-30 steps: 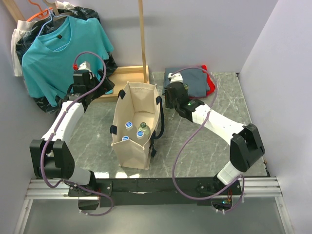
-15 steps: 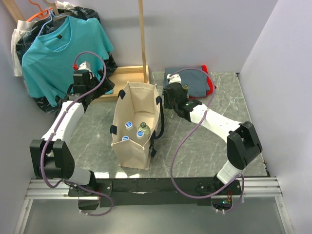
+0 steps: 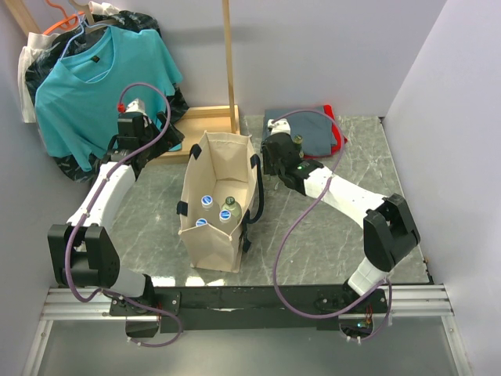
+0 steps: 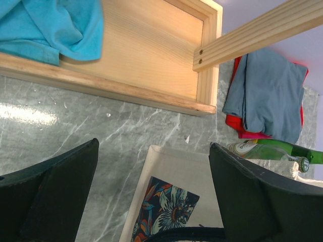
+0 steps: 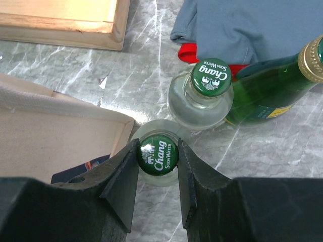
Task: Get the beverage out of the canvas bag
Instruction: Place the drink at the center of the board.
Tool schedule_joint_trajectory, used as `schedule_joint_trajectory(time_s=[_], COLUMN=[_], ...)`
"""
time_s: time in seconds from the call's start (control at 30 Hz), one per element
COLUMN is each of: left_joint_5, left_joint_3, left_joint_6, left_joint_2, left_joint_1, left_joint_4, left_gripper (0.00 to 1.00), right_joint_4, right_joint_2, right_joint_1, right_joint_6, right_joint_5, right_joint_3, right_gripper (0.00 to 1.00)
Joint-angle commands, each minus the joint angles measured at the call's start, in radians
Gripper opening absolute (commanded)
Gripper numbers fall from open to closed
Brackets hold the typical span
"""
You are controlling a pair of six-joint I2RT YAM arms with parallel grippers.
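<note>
While R arm (image 3: 344, 200) reaches to 2 o'clock of canvas bag (image 3: 210, 252), R gripper (image 5: 157, 151) clamps the cap of a soda bottle (image 5: 157, 158). L gripper (image 4: 154, 146) at bag's 10 o'clock, fingers apart. Marble table (image 3: 329, 243), lilac walls (image 3: 313, 55).

Teal T-shirt (image 3: 98, 74) hanging at back left, wooden stand (image 4: 151, 55), folded grey garment (image 4: 267, 91) atop red garment (image 4: 233, 121), marble table (image 3: 329, 243)

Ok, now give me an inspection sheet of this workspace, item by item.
Surface: grey marble table, no spills seen.
Job's things: canvas bag upright and open, capped bottles inside; one soda bottle outside beside it.
Clutter: second soda bottle standing, green bottle upright, folded cloths.
Grippers: right gripper shut on the soda bottle's cap; left gripper open, empty.
Cables: purple cables loop off both arms.
Surroundings: teal shirt on hanger, wooden stand, black plastic bag.
</note>
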Motion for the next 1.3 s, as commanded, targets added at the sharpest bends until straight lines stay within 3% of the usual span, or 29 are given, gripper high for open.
schedule_joint_trajectory(time_s=[0.0, 0.3, 0.4, 1.07, 1.27], left_joint_5=[-0.008, -0.002, -0.003, 0.002, 0.005], left_joint_3=[-0.008, -0.016, -0.020, -0.019, -0.017], left_joint_6=[0.007, 0.007, 0.006, 0.006, 0.004], left_joint_2=[-0.015, -0.023, -0.026, -0.035, -0.037], left_joint_1=[-0.006, -0.006, -0.006, -0.006, -0.006], left_joint_4=[0.019, 0.022, 0.022, 0.018, 0.018], left_gripper=[0.96, 0.96, 0.96, 0.96, 0.96], right_joint_4=[0.061, 0.031, 0.030, 0.008, 0.007], right_joint_2=[-0.017, -0.028, -0.037, -0.055, -0.060], right_joint_1=[0.008, 0.023, 0.025, 0.041, 0.048], right_joint_6=[-0.001, -0.002, 0.007, 0.034, 0.034], right_joint_5=[0.024, 0.004, 0.009, -0.004, 0.003], right_joint_3=[0.060, 0.054, 0.043, 0.022, 0.016], right_gripper=[0.02, 0.13, 0.25, 0.27, 0.33])
